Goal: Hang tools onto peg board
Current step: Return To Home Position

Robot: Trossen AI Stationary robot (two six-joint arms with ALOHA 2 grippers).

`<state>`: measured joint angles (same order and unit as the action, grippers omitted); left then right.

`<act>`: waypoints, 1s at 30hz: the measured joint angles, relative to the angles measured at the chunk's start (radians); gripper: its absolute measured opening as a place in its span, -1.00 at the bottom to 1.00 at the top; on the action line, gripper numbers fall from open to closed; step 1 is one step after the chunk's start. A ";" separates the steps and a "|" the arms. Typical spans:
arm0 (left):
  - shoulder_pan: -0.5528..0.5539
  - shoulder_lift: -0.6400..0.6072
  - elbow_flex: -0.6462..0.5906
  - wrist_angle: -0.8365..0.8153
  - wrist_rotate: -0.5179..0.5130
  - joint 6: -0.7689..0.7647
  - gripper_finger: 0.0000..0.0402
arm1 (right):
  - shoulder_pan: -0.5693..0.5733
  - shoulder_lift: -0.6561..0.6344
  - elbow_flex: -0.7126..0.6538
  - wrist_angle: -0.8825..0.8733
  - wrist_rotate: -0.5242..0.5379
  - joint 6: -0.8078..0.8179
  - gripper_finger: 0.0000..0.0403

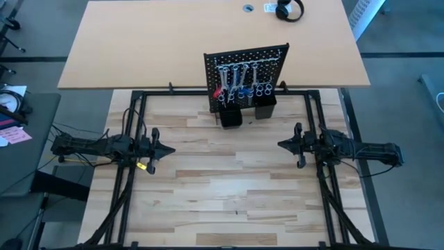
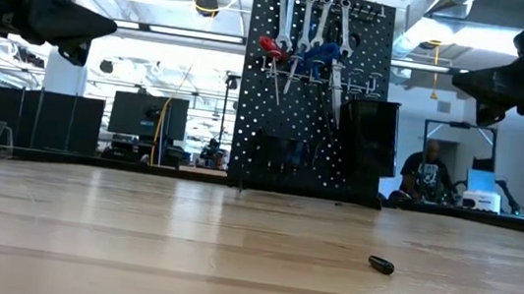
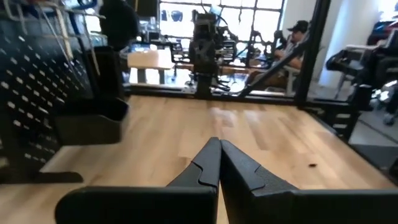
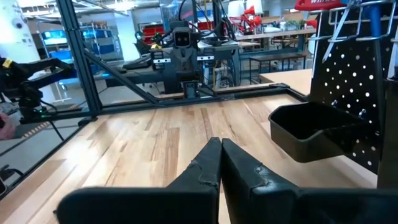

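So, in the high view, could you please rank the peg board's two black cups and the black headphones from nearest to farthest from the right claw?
1. Right-hand black cup, on the right claw side of the black perforated peg board.
2. Left-hand black cup, beside it.
3. Black headphones, on the tan table behind the board.

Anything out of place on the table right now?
Yes: a small dark object lies loose on the table in front of the peg board; can't tell what it is. The tools hang on the board. Left claw and right claw are shut, off to the sides.
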<state>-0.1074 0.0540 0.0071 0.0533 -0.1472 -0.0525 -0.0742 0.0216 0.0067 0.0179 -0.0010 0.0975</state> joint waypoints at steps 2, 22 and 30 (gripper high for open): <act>0.000 0.001 0.000 0.002 -0.007 0.030 -1.00 | 0.000 0.000 0.000 0.000 0.000 0.000 -0.92; 0.000 0.007 0.000 0.001 -0.009 0.093 -1.00 | 0.000 0.000 -0.001 -0.002 0.000 0.000 -0.92; 0.000 0.007 0.000 0.001 -0.009 0.093 -1.00 | 0.000 0.000 -0.001 -0.002 0.001 0.000 -0.92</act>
<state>-0.1074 0.0608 0.0071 0.0547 -0.1558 0.0410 -0.0742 0.0216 0.0055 0.0154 -0.0002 0.0975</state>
